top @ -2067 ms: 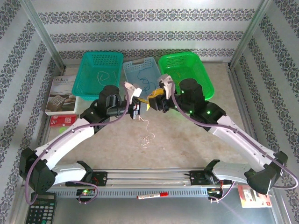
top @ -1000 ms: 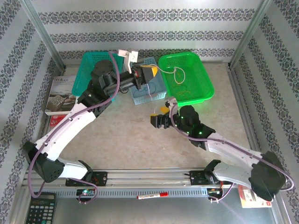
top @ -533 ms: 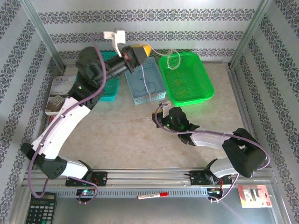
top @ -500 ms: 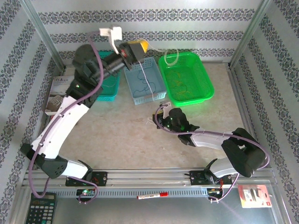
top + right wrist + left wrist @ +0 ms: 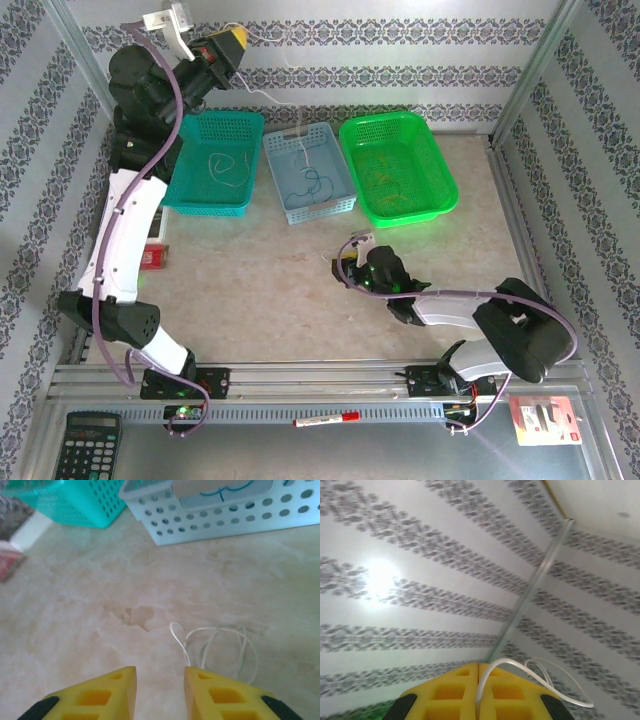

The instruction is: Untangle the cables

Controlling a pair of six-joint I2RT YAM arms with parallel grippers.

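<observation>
Whitish coil (image 5: 217, 629) flat on the table (image 5: 75, 620), just ahead of the right gripper (image 5: 160, 672). Close-up from the right wrist cam: yellow fingers partly apart, nothing between them. From the left wrist cam: left gripper (image 5: 479, 666) clamped tight on a white cable (image 5: 520, 664), patterned wall behind. From the top cam: left arm way up above the teal basket (image 5: 190, 150), right gripper down low on the table.
</observation>
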